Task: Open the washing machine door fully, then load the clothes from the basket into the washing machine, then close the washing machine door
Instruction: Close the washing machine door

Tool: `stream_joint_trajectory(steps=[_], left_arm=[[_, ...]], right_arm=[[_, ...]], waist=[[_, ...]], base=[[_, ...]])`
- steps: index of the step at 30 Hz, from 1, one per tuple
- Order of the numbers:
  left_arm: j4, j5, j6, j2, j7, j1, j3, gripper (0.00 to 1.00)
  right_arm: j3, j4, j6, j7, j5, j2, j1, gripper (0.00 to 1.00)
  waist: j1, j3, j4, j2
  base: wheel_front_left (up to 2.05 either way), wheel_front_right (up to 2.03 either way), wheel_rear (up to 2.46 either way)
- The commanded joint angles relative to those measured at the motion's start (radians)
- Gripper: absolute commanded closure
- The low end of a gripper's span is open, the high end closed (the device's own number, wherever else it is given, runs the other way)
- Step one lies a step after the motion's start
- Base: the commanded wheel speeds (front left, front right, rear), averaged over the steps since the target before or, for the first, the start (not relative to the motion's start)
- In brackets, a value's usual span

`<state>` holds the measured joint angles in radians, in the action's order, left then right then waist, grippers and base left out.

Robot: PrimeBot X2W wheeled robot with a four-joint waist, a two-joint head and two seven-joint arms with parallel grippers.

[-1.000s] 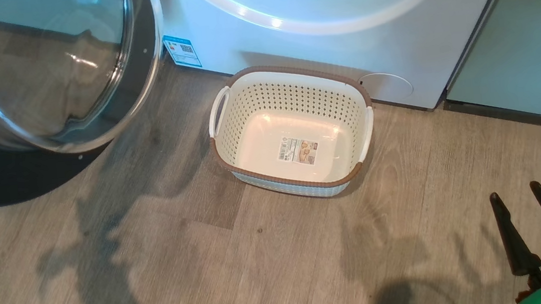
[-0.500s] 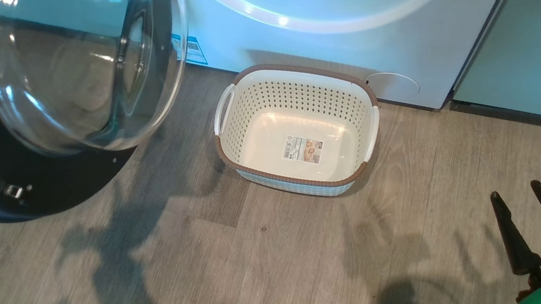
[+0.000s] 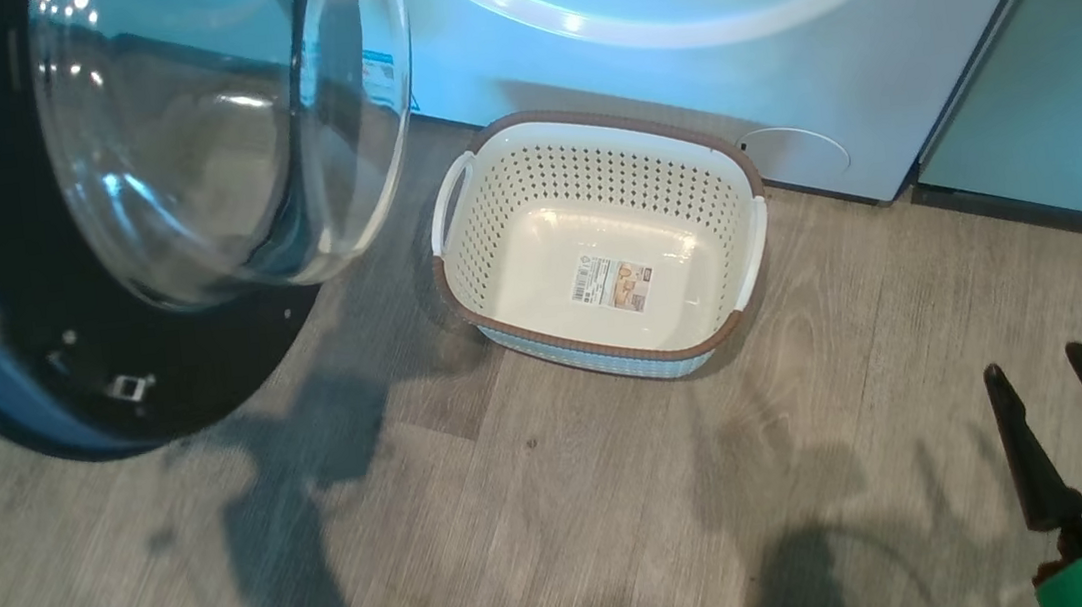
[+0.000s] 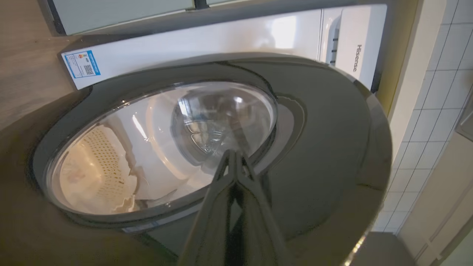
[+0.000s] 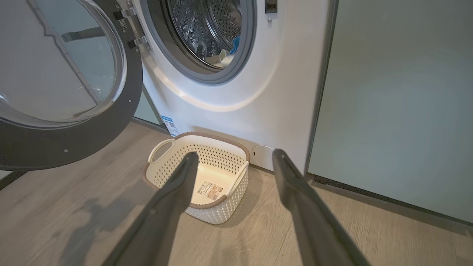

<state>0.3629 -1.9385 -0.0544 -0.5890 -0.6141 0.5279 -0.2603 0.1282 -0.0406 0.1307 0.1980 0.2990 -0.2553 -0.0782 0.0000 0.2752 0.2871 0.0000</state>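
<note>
The washing machine door (image 3: 107,379) hangs partly swung at the left, black rim and clear glass bowl facing me. My left gripper (image 4: 232,153) is shut, its tips against the door's glossy outer face (image 4: 325,147). The basket (image 3: 587,168) stands empty on the floor before the white washing machine (image 3: 676,58); just a label lies on its base. Pale clothes (image 5: 223,59) with a blue bit lie inside the steel drum. My right gripper (image 3: 1033,362) hovers open low at the right, apart from the basket (image 5: 218,155); nothing sits in my right gripper (image 5: 235,153).
A pale green cabinet panel (image 3: 1058,58) flanks the machine on the right, with a dark strip at its foot. A round service flap (image 3: 792,151) sits just behind the basket. A tiled wall (image 4: 425,111) rises beside the door. Wood floor stretches in front.
The door has swung round toward the machine's opening, its glass bowl now overlapping the blue sticker. The head camera shifted slightly. The right gripper stayed put, open.
</note>
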Motion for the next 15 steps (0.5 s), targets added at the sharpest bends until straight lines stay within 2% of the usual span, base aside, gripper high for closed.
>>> stream_joint_trajectory(steps=[1,15], left_arm=[[-0.044,-0.004,0.009,-0.054,-0.022,0.006,-0.028,1.0],[-0.199,0.0,0.011,-0.019,-0.116,-0.035,0.052,1.0]], right_arm=[[0.014,-0.026,0.0,0.009,0.001,-0.019,0.032,0.0],[0.042,0.014,0.0,0.034,0.012,0.007,0.058,0.0]], waist=[[0.0,0.001,-0.002,0.0],[0.0,-0.013,-0.053,0.0]], base=[[0.0,0.0,0.0],[0.0,0.0,0.0]])
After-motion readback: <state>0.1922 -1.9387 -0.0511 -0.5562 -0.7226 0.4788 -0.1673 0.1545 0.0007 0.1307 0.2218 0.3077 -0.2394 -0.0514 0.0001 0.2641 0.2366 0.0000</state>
